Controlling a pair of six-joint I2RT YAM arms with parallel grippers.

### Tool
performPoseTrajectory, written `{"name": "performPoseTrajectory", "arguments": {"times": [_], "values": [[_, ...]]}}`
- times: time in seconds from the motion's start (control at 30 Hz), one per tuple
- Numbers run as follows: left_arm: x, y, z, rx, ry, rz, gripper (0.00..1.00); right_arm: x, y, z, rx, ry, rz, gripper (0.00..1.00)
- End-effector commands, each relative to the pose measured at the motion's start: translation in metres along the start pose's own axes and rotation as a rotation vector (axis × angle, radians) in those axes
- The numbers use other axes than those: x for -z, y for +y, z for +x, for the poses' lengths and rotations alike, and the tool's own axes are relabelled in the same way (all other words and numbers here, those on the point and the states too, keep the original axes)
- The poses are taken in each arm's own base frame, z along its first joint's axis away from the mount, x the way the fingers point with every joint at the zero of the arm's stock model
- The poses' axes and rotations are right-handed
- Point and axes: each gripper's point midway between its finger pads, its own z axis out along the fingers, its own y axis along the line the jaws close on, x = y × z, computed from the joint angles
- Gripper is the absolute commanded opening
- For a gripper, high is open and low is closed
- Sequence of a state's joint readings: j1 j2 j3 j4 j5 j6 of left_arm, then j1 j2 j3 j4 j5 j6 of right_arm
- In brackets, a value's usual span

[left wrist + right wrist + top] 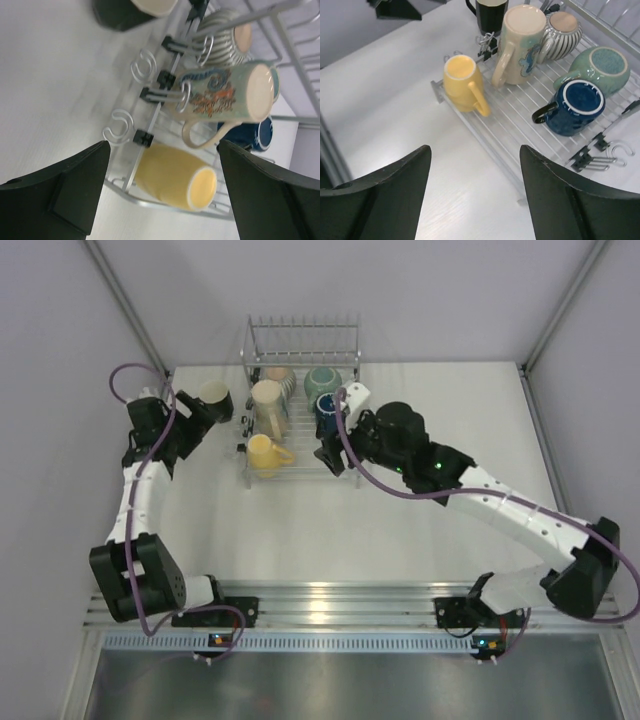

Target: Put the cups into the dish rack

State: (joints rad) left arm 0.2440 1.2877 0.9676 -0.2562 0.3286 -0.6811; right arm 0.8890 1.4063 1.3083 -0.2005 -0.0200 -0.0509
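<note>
The silver wire dish rack (300, 348) stands at the table's far middle. Five cups lie in it: yellowish (263, 453), tall cream (268, 403), ribbed beige (282, 378), teal-green (322, 382) and dark blue (327, 410). The black cup with cream inside (213, 398) stands on the table just left of the rack. My left gripper (197, 425) is open and empty, beside the black cup (125, 12), facing the yellowish cup (172, 175). My right gripper (330, 455) is open and empty over the rack's near right corner (510, 160).
Black binder clips with wire hooks (150, 92) sit along the rack's left rail, and more (592, 157) on its right side. Upright prongs run along the rack's far edge. Grey walls close in the table on the left, right and back.
</note>
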Motion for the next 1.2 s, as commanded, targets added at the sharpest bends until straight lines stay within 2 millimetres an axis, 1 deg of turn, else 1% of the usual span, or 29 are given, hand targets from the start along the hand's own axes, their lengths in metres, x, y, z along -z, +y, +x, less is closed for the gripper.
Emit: {"name": "performPoseTrajectory", "arguments": {"times": [0.0, 0.03, 0.07, 0.1, 0.13, 0.17, 0.2, 0.23, 0.27, 0.3, 0.33, 0.37, 0.43, 0.47, 0.5, 0.53, 0.57, 0.6, 0.67, 0.7, 0.73, 0.77, 0.8, 0.83, 0.87, 1.0, 1.03, 1.1, 1.17], "values": [[0.001, -0.016, -0.055, -0.034, -0.15, -0.03, 0.96, 0.028, 0.014, -0.008, -0.176, -0.07, -0.031, 0.72], [-0.008, -0.01, -0.057, -0.018, -0.146, -0.054, 0.96, 0.042, 0.017, -0.005, -0.182, -0.088, -0.039, 0.76], [-0.011, -0.009, -0.065, -0.005, -0.164, -0.07, 0.96, 0.049, 0.017, -0.004, -0.189, -0.099, -0.042, 0.79], [-0.013, -0.016, -0.075, -0.007, -0.181, -0.06, 0.95, 0.064, 0.017, -0.005, -0.209, -0.128, -0.035, 0.82], [-0.027, -0.008, -0.075, -0.003, -0.157, -0.082, 0.95, 0.07, 0.016, -0.004, -0.224, -0.137, -0.029, 0.87], [-0.03, -0.015, -0.086, -0.014, -0.175, -0.075, 0.94, 0.077, 0.015, -0.006, -0.237, -0.155, -0.022, 0.88], [-0.038, -0.012, -0.088, -0.016, -0.167, -0.082, 0.94, 0.082, 0.016, -0.005, -0.257, -0.164, -0.021, 0.9], [-0.045, -0.009, -0.089, -0.016, -0.157, -0.094, 0.92, 0.093, 0.015, -0.004, -0.264, -0.187, -0.019, 0.93], [-0.058, -0.004, -0.092, -0.015, -0.143, -0.11, 0.92, 0.098, 0.015, -0.004, -0.274, -0.198, -0.018, 0.96], [-0.063, -0.003, -0.094, -0.013, -0.136, -0.115, 0.92, 0.107, 0.015, 0.0, -0.277, -0.209, -0.018, 0.98], [-0.068, -0.003, -0.097, -0.034, -0.13, -0.113, 0.91, 0.111, 0.014, 0.0, -0.279, -0.218, -0.013, 0.98], [-0.077, -0.009, -0.103, -0.07, -0.119, -0.083, 0.9, 0.114, 0.014, 0.001, -0.282, -0.225, -0.014, 0.98], [-0.085, -0.01, -0.115, -0.201, -0.128, -0.079, 0.89, 0.123, 0.01, 0.004, -0.281, -0.24, 0.011, 0.98], [-0.086, -0.019, -0.129, -0.251, -0.156, -0.061, 0.86, 0.126, 0.009, 0.003, -0.284, -0.25, 0.018, 0.99], [-0.097, -0.014, -0.129, -0.287, -0.14, -0.068, 0.84, 0.132, 0.008, 0.002, -0.281, -0.262, 0.019, 0.99], [-0.101, -0.014, -0.134, -0.346, -0.143, -0.066, 0.83, 0.134, 0.009, 0.003, -0.277, -0.266, 0.016, 0.99], [-0.1, -0.022, -0.148, -0.378, -0.172, -0.054, 0.82, 0.136, 0.009, 0.001, -0.271, -0.277, 0.012, 0.99], [-0.11, -0.018, -0.147, -0.393, -0.158, -0.057, 0.82, 0.139, 0.009, 0.004, -0.271, -0.283, 0.012, 0.99], [-0.115, -0.026, -0.158, -0.449, -0.173, -0.035, 0.82, 0.14, 0.009, 0.003, -0.272, -0.3, 0.012, 0.99], [-0.126, -0.018, -0.155, -0.455, -0.154, -0.045, 0.81, 0.139, 0.01, 0.007, -0.272, -0.295, 0.009, 0.99], [-0.132, -0.015, -0.155, -0.469, -0.148, -0.048, 0.81, 0.138, 0.01, 0.008, -0.272, -0.294, 0.009, 0.99], [-0.135, -0.018, -0.157, -0.479, -0.145, -0.031, 0.81, 0.138, 0.011, 0.01, -0.275, -0.289, 0.006, 0.99], [-0.139, -0.015, -0.155, -0.484, -0.134, -0.031, 0.8, 0.136, 0.011, 0.013, -0.273, -0.277, 0.006, 0.99], [-0.148, -0.009, -0.151, -0.486, -0.113, -0.04, 0.79, 0.136, 0.012, 0.015, -0.271, -0.265, 0.004, 0.99], [-0.149, -0.012, -0.154, -0.494, -0.115, -0.031, 0.79, 0.135, 0.012, 0.018, -0.265, -0.254, 0.003, 0.99], [-0.162, -0.011, -0.154, -0.569, -0.099, -0.005, 0.79, 0.136, 0.01, 0.025, -0.249, -0.226, 0.018, 0.99], [-0.169, -0.007, -0.152, -0.578, -0.088, -0.004, 0.79, 0.137, 0.008, 0.025, -0.249, -0.231, 0.025, 0.99], [-0.175, -0.006, -0.146, -0.6, -0.063, 0.024, 0.78, 0.138, 0.008, 0.026, -0.251, -0.236, 0.028, 0.99], [-0.183, 0.001, -0.139, -0.597, -0.039, 0.031, 0.77, 0.139, 0.008, 0.026, -0.251, -0.239, 0.026, 0.99]]}}
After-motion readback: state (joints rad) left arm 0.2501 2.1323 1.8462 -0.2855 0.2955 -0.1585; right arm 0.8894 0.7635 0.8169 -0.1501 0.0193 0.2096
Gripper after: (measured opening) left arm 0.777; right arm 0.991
